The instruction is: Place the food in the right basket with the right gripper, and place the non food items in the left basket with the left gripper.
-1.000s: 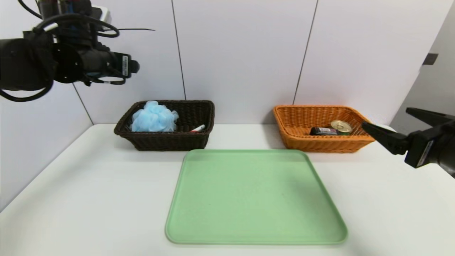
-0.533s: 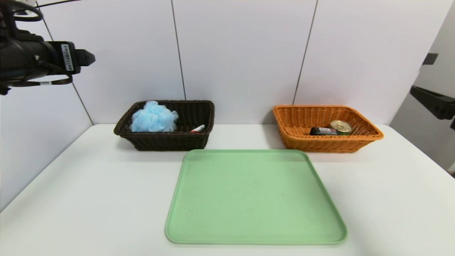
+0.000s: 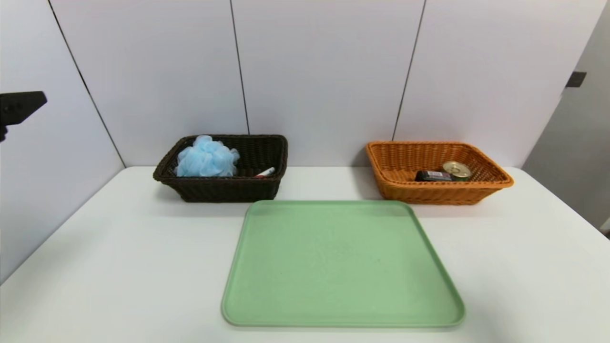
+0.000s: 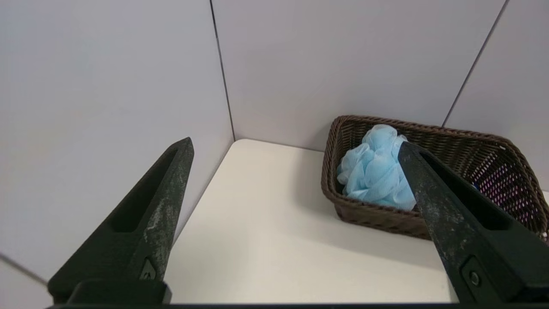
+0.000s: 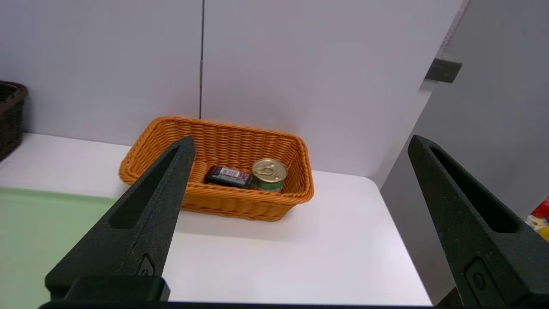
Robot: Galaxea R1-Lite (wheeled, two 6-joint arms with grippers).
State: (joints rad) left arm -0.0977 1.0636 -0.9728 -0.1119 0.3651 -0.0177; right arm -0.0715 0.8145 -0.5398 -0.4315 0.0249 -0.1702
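Both grippers, left gripper [image 4: 296, 148] and right gripper [image 5: 300, 143], apparently level, fingers spread, empty.

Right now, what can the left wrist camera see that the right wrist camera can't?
Only the left wrist view shows the blue bath pouf inside the dark brown basket, between the left gripper's open fingers.

Only the right wrist view shows the orange basket holding the tin and the black container, a strip of green tray, and the right gripper, open too.

Both show the white table and the dark brown basket, though the right wrist view catches only its edge.
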